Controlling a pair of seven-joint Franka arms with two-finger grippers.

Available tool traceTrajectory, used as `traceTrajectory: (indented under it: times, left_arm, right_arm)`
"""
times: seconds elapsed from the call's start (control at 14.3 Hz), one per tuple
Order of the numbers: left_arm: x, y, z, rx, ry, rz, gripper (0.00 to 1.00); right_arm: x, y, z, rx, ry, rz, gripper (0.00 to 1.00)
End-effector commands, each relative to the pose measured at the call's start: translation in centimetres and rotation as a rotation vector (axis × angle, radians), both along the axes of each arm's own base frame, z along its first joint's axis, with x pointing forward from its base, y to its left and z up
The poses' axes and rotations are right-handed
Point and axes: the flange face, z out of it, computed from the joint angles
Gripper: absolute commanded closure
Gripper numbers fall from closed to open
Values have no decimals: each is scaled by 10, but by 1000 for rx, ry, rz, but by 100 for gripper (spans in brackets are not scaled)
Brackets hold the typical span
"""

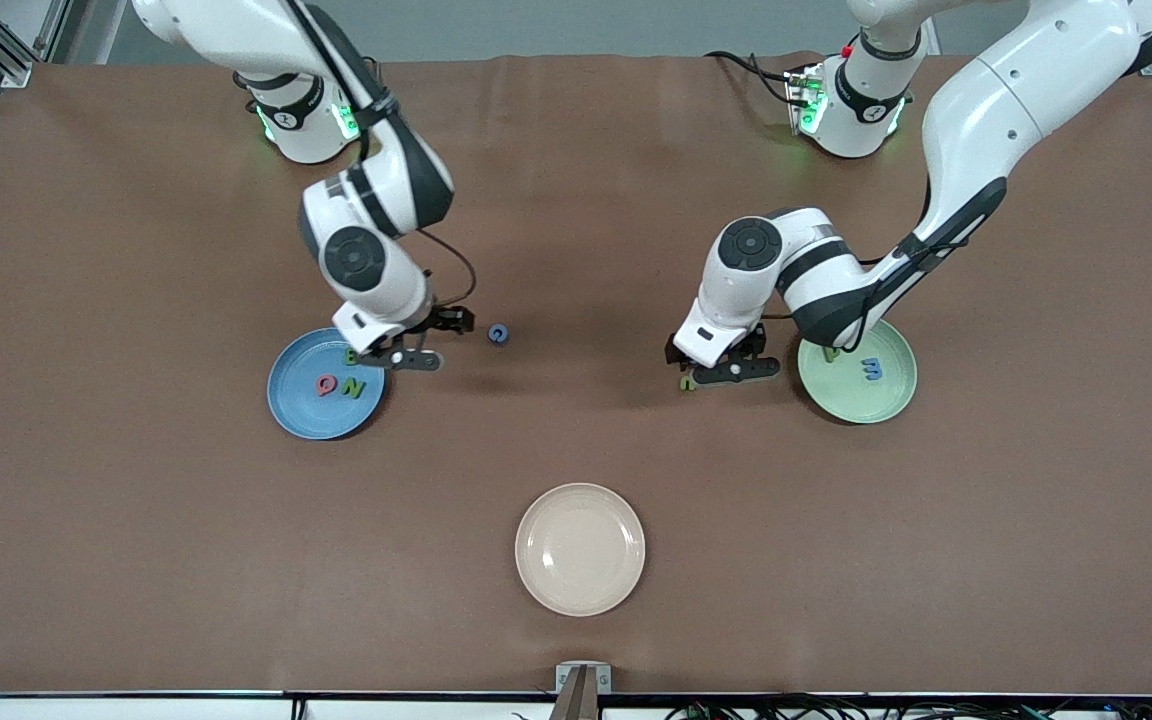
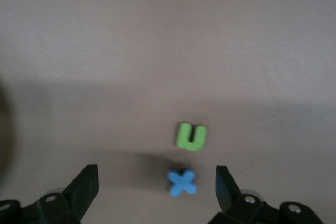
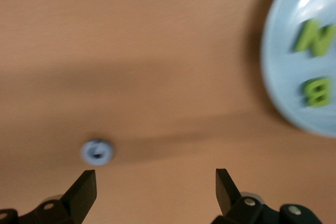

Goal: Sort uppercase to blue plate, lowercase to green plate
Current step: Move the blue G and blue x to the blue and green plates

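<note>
The blue plate [image 1: 308,412] holds the red Q [image 1: 325,384], green N [image 1: 353,388] and green B [image 1: 349,356]. The blue G [image 1: 499,334] lies on the table beside it. My right gripper [image 1: 414,358] is open and empty, low over the table between the plate's rim and the G; its view shows the G [image 3: 97,152], plate [image 3: 294,98], N [image 3: 315,38] and B [image 3: 316,92]. The green plate [image 1: 881,400] holds the green p [image 1: 833,352] and blue m [image 1: 872,369]. My left gripper [image 1: 731,370] is open over the blue x [image 2: 182,181], with the green n/u [image 2: 191,136] beside it.
An empty beige plate [image 1: 580,549] sits nearest the front camera, midway along the table. The brown table mat [image 1: 576,450] is bare around it. The green n/u [image 1: 686,383] peeks out from under my left gripper in the front view; the x is hidden there.
</note>
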Motion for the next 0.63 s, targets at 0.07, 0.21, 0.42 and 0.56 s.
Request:
traceTrajectory:
  times: [0.07,0.21,0.42,0.56]
  left_arm:
    - [2,-16,-12,-30,37,15,2]
    - [1,-16,-23,-16,42,11,5]
    - [-4,-22,-30,-20,41,-1,9]
    - [-6,-22,-37,-26,58,0,16]
  right_arm:
    - [-5,38,-46,3,-61,-68,0]
    - [-8,47,-67,14,-94,-69,0]
    - [-13,54,-82,19,-113,-88,0]
    - [-15,57,-83,24,-119,-83,4]
